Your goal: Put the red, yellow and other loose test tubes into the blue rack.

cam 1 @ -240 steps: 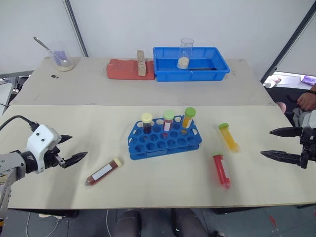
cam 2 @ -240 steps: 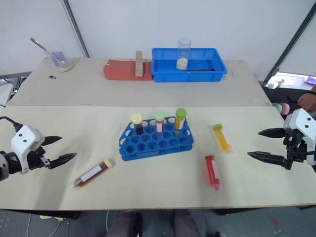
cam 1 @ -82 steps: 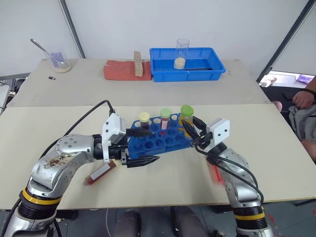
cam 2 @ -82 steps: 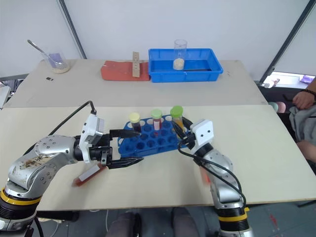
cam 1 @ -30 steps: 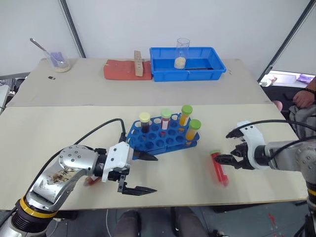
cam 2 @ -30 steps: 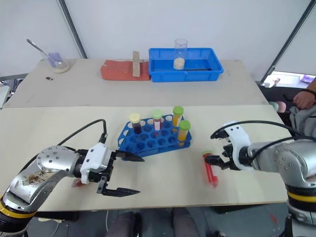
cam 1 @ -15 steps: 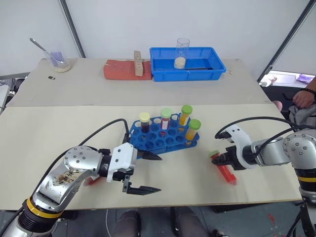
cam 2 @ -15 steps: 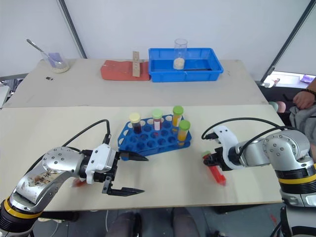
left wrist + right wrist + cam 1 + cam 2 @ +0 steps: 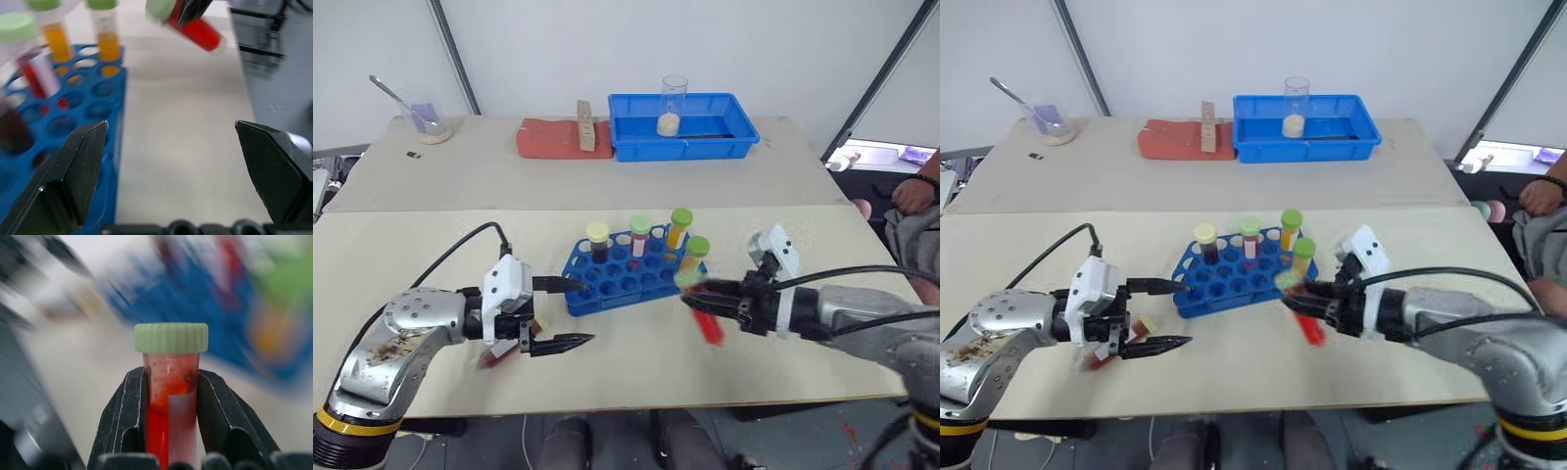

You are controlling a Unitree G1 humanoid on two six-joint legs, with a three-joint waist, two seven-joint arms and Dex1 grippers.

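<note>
Your right hand (image 9: 168, 396) has just closed on the red tube (image 9: 170, 382) and lifted it off the table (image 9: 401, 245). A second ago that tube lay flat, well right of the rack (image 9: 631, 274); now it hangs in the air just beside the rack's right end, green cap toward the rack, body slanting down and away.

The grip sits just under the cap; tube not yet upright, so judge a wrist turn is needed before it can drop into a hole.

Rack holds four tubes along its back rows; front holes free.

Your left hand (image 9: 556, 313), fingers wide apart and empty, has drawn back left of the rack. The brown tube (image 9: 499, 351) lies on the table beneath it, left of the rack, untouched.

So: red is in transit, brown remains. No other loose tubes visible.
</note>
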